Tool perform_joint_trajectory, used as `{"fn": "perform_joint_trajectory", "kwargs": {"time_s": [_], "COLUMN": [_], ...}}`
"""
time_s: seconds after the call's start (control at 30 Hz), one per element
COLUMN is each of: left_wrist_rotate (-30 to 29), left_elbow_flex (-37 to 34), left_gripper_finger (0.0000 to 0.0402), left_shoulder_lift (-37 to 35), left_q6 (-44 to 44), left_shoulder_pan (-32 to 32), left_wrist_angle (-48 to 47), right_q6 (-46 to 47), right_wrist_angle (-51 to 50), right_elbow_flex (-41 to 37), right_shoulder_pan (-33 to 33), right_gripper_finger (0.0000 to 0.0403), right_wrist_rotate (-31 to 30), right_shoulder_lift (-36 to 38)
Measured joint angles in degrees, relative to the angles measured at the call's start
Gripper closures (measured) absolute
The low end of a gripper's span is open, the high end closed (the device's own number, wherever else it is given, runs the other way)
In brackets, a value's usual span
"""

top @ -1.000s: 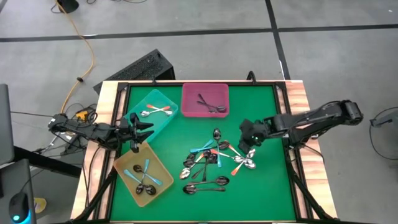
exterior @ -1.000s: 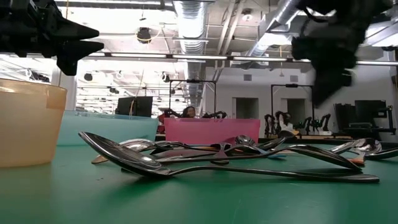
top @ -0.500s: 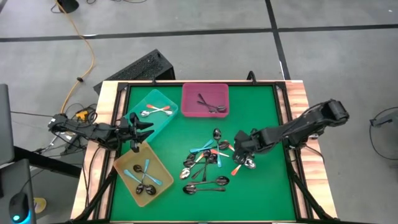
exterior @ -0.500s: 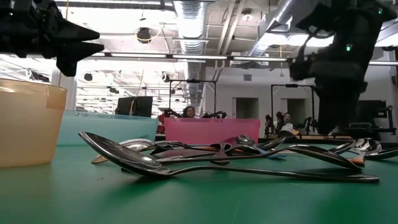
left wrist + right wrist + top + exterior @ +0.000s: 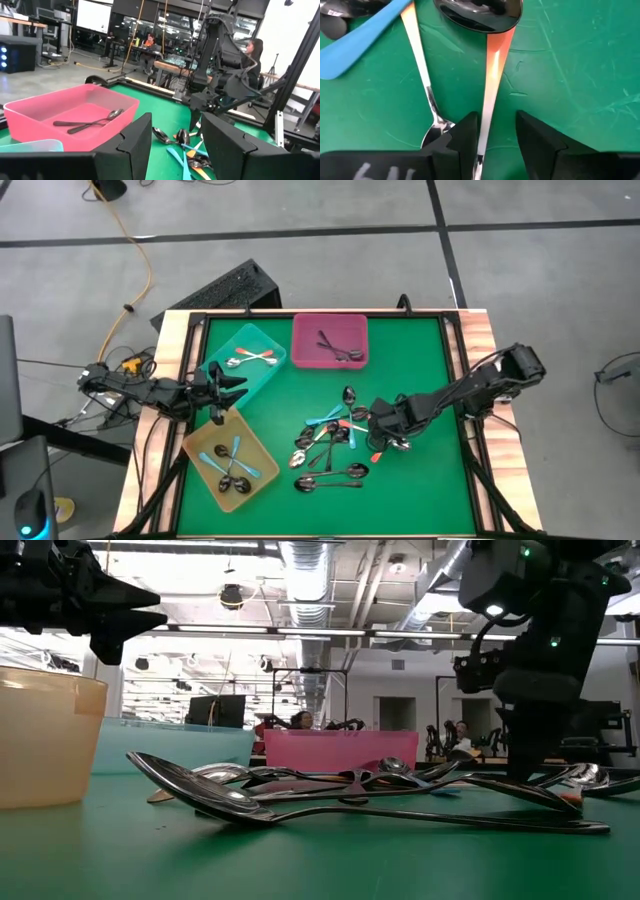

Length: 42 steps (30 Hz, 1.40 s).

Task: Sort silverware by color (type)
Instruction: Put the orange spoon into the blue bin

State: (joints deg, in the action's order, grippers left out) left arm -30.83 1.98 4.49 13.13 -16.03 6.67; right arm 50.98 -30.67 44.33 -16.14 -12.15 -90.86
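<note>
The loose silverware [image 5: 335,445] lies in a heap on the green mat: spoons with light blue, orange-red and dark handles. My right gripper [image 5: 496,120] is open and down at the heap's right edge [image 5: 383,436]. Its fingers stand on either side of the thin neck of an orange-red-handled spoon [image 5: 492,75] that lies flat; the handle's wide end runs under another spoon's bowl [image 5: 480,10]. My left gripper [image 5: 172,130] is open and empty, hovering between the teal and yellow trays [image 5: 235,383]. My right gripper comes from above, pointing down, across the orange-red spoon's neck [image 5: 484,135]. The neck lies close along one finger [image 5: 467,135], but I cannot tell whether that finger touches it. The spoon rests flat on the mat.
The teal tray [image 5: 262,377] holds orange-red-handled spoons, the pink tray [image 5: 300,340] dark ones, the yellow tray [image 5: 200,442] blue-handled ones. A second spoon's bowl [image 5: 437,132] lies beside my right gripper's left finger, and a blue handle [image 5: 360,42] is near. People stand in the room beyond.
My right gripper has moved toward the table's left and near edges and come down from above the heap's right side to mat level over the orange-red spoon. The spoons have kept their places.
</note>
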Motion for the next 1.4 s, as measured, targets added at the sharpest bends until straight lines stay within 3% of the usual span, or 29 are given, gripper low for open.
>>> {"fn": "perform_joint_trajectory", "kwargs": {"time_s": [0.77,1.1,1.4], "left_wrist_rotate": [-0.09,-0.14,-0.33], "left_elbow_flex": [0.00,0.00,0.00], "left_gripper_finger": [0.0243,0.0243,0.0243], "left_shoulder_lift": [-0.02,-0.02,-0.04], "left_q6": [0.13,0.11,0.38], "left_shoulder_pan": [0.00,0.00,-0.02], "left_wrist_angle": [-0.32,-0.55,-0.96], "right_q6": [-3.02,-7.85,-8.37], "right_wrist_angle": [-2.21,-0.07,2.95], "right_elbow_flex": [6.04,6.04,6.20], "right_shoulder_pan": [0.11,-3.01,-4.00], "right_gripper_finger": [0.0244,0.0244,0.0244], "right_wrist_rotate": [-1.32,-1.46,-1.58], "right_shoulder_lift": [-0.27,-0.28,-6.00]}}
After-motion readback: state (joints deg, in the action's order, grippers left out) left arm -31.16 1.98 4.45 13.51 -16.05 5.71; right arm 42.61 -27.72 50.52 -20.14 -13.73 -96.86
